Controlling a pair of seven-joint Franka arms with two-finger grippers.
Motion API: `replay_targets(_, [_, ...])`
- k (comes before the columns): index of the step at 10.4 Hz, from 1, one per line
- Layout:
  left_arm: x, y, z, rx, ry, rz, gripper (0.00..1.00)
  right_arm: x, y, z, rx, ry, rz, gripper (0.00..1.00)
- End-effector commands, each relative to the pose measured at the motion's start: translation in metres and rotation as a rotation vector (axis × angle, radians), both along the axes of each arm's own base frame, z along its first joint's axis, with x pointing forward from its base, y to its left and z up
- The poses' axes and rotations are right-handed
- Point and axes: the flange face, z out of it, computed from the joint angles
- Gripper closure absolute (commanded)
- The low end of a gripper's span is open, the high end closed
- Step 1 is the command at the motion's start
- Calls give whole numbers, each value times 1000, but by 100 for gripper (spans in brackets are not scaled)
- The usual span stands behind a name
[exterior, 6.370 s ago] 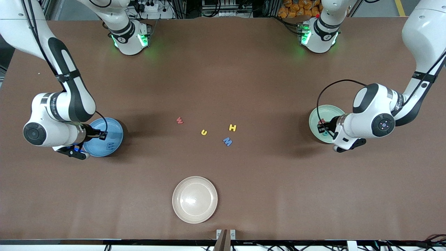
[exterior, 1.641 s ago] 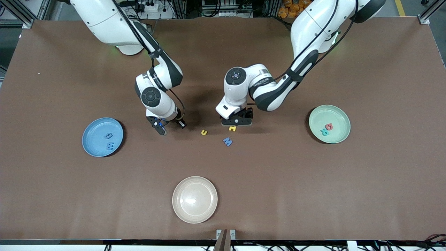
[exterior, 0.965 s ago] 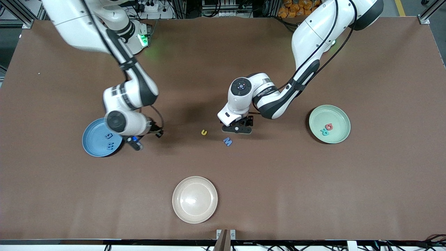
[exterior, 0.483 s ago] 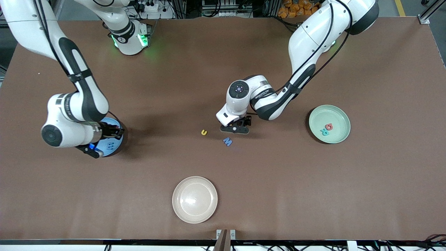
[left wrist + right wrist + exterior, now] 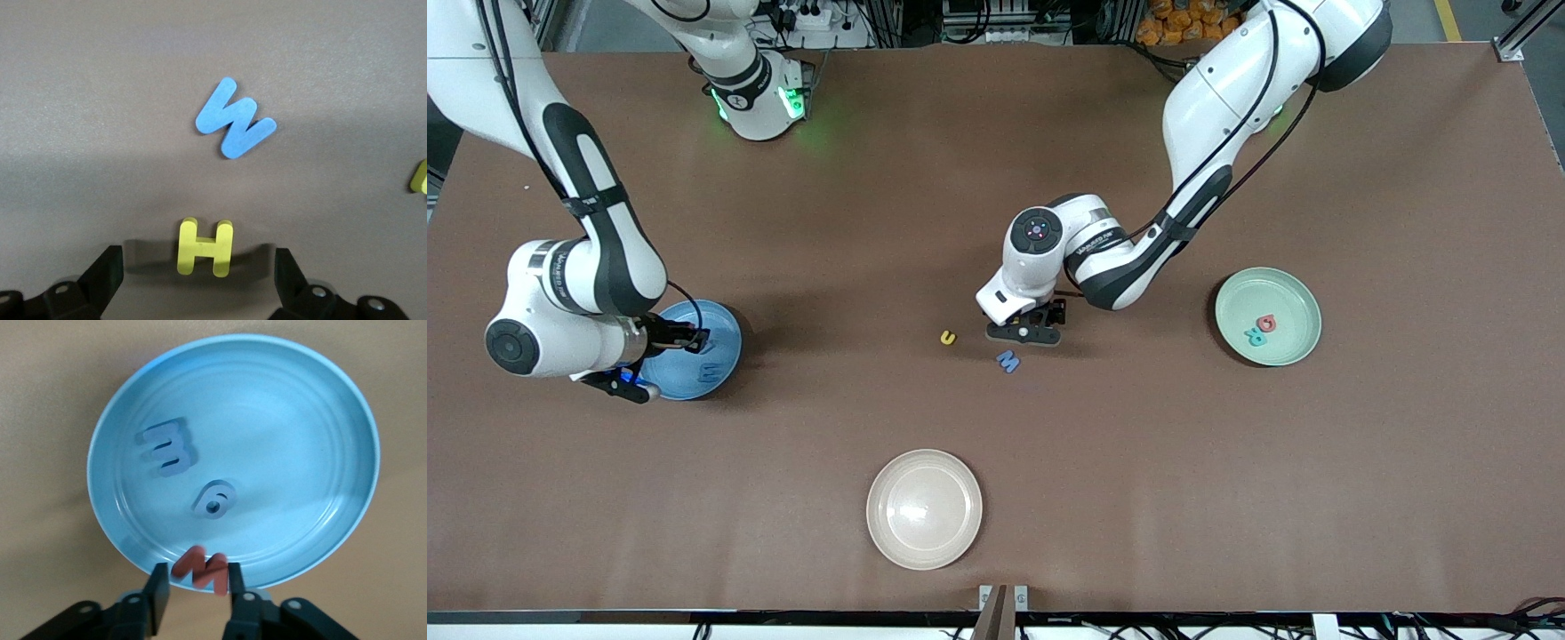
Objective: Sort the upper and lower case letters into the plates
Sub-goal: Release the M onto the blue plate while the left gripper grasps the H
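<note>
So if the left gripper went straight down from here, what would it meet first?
The yellow H. The left gripper is open, its jaws on either side of that letter on the table. The blue letter lies outside them. It hangs low.

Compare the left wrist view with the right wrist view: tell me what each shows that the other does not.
Only the left wrist view: the left gripper open and low over the yellow H, with the blue W-shaped letter beside it on the table.

Only the right wrist view: the right gripper with the red letter between its fingers, over the blue plate, which holds two blue letters.

Shared: only brown table surface.
</note>
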Motion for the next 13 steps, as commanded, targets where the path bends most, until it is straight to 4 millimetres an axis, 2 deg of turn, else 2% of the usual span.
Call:
replay_targets(1, [-1,-6,0,-12,8,-24,8,5,5,0,2,-3,15,7])
replay_targets(3, [0,-6,1,-10,5,-31,30,6,16,2,8,0,16,6])
replay_targets(4, [-1,-6,0,-9,5,-32,32,7,26,3,3,4,-4,7])
replay_targets(6, [-1,-6,0,-11,8,-29,35,6,87,4,-58,13,-73,7])
replay_targets(7, [-1,-7,0,-11,6,-33,36,6,108,8,-26,19,-133,7])
replay_targets(8, [-1,-6,0,-10,5,-32,45,4,128,9,11,29,-149,7])
replay_targets(9, [0,-6,1,-11,3,-32,56,3,157,12,16,15,-115,7])
replay_targets(10, [0,-6,1,-10,4,-32,69,5,182,21,27,-8,-84,7])
replay_targets(11, [3,-3,3,-11,2,-27,86,8,197,25,36,-21,-102,7])
replay_targets(13, [6,-1,5,-9,0,-24,100,3,240,18,48,-69,-55,7])
